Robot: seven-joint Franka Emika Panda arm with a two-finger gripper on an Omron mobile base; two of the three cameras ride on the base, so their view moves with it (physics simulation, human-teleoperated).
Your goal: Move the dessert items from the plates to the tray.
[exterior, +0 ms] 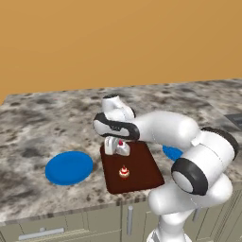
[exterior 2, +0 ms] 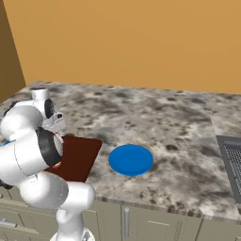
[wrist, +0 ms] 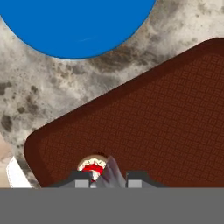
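Observation:
My gripper (exterior: 117,147) hovers over the far end of the dark brown tray (exterior: 137,175), shut on the white cake wedge (exterior: 121,143), whose red cherry shows between the fingers. In the hand view the wedge (wrist: 112,171) stands between the fingertips of the gripper (wrist: 108,181), above the tray (wrist: 153,122). The cupcake (exterior: 124,172) with its red-white top sits on the tray's middle, and the hand view shows the cupcake (wrist: 89,167) just beside the wedge. One blue plate (exterior: 69,168) lies bare left of the tray. The other blue plate (exterior: 171,152) is partly hidden by my arm.
The speckled stone counter (exterior: 42,123) runs back to an orange wall. In the right base view the tray (exterior 2: 80,157) lies left of a bare blue plate (exterior 2: 131,159), and a dark grille (exterior 2: 233,164) sits at the right edge. Cabinet fronts (exterior: 71,227) line the counter's near edge.

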